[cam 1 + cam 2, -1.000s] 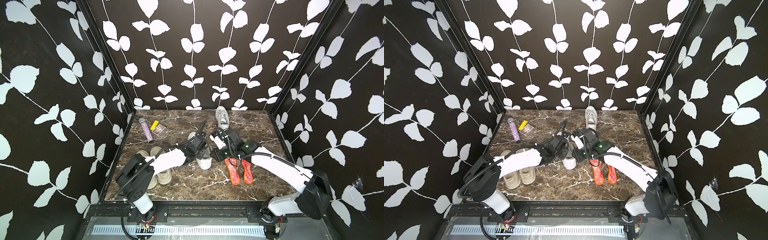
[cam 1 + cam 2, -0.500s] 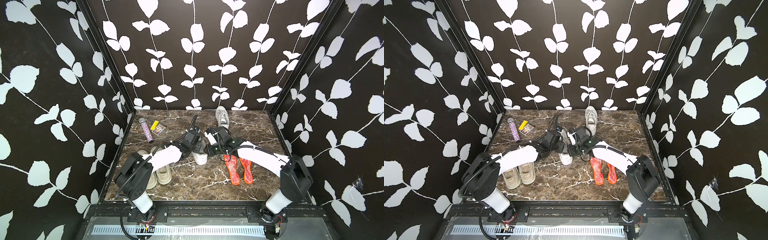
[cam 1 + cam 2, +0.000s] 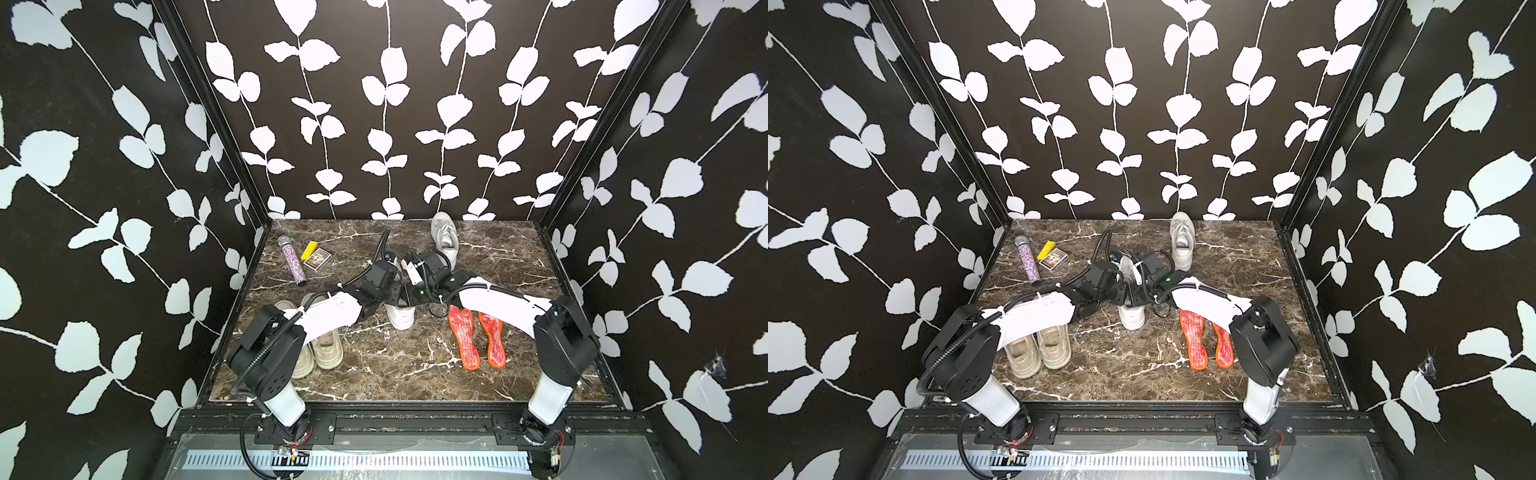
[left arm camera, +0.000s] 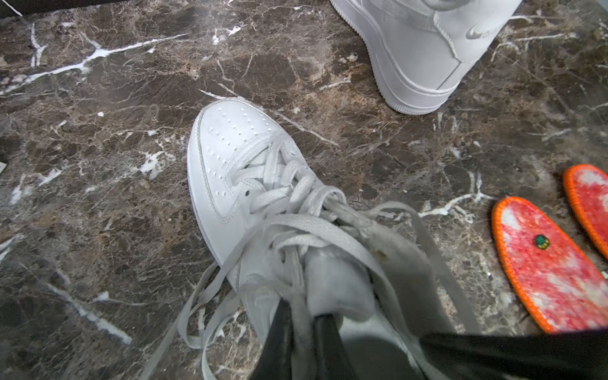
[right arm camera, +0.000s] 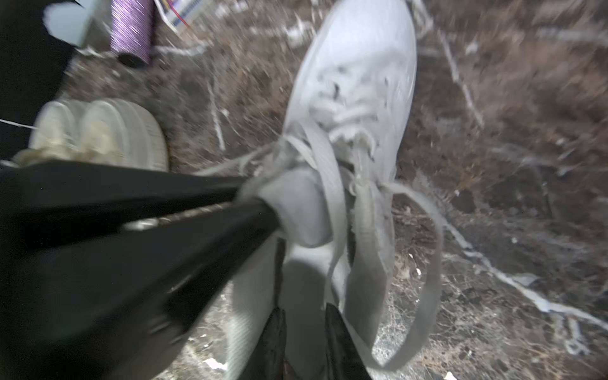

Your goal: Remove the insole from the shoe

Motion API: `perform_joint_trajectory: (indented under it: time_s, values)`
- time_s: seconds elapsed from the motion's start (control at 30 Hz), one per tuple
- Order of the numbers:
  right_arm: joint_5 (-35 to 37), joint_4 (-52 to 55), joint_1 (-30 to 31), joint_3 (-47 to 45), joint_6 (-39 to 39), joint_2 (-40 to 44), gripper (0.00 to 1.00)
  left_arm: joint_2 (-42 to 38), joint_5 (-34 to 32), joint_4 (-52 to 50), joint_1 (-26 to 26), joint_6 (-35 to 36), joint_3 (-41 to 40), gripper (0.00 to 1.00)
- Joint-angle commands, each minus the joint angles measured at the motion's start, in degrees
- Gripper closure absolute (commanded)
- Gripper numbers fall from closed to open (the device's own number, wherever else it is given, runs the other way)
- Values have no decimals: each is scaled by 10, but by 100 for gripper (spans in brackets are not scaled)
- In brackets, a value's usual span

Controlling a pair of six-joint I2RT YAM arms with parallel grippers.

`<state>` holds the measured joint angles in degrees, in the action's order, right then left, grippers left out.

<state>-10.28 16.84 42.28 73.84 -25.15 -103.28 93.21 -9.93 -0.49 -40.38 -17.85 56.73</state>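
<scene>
Mid-table on the marble top (image 3: 374, 374), we see the white shoe (image 3: 401, 318) w/ its toe toward the back wall and both arms meeting over its opening. L gripper (image 4: 302, 312) is closed on the tongue (image 4: 335, 286). In the L wrist view its two black fingers (image 4: 281, 329) sit nearly together w/ grey fabric pinched btwn them. The R wrist view shows the same pinch from the side, tongue raised and laces (image 4: 279, 184) loose. R gripper (image 5: 304, 311) looks open over the shoe's opening, its fingers (image 5: 273, 342) apart btwn the collar walls, tho that view is motion-blurred. We can see the pale insole in the opening, below the raised tongue. Two orange-rimmed red insoles (image 3: 465, 340) lie flat near the shoe's right, side by side, apart from it. Another white shoe (image 3: 444, 237) sits by the back wall and a beige pair (image 3: 328, 353) sits partly under the L arm. At back-left are a purple glitter tube (image 3: 293, 259), a yellow block (image 3: 309, 249) and a small printed box (image 3: 319, 259).
</scene>
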Motion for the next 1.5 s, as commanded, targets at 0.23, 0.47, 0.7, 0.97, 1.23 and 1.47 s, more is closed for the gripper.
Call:
perform_joint_trajectory:
  time_s: [0.23, 0.47, 0.7, 0.97, 1.23, 1.47]
  values:
    - [181, 60, 2, 30, -23, -30, 72, -57, 30, 40, -1, -30, -26, 100]
    - [242, 74, 1, 37, -18, -47, 68, -79, 65, 64, -1, -52, -69, 100]
    - [254, 88, 1, 74, -2, -105, 67, -96, 92, 101, -1, -75, -110, 100]
    - [263, 100, 1, 108, 5, -165, 66, -112, 110, 136, -1, -95, -141, 100]
    - [200, 82, 1, 126, -8, -209, 76, -116, 114, 153, -1, -109, -152, 100]
    - [133, 40, 2, 106, -14, -195, 94, -117, 102, 142, -1, -110, -151, 100]
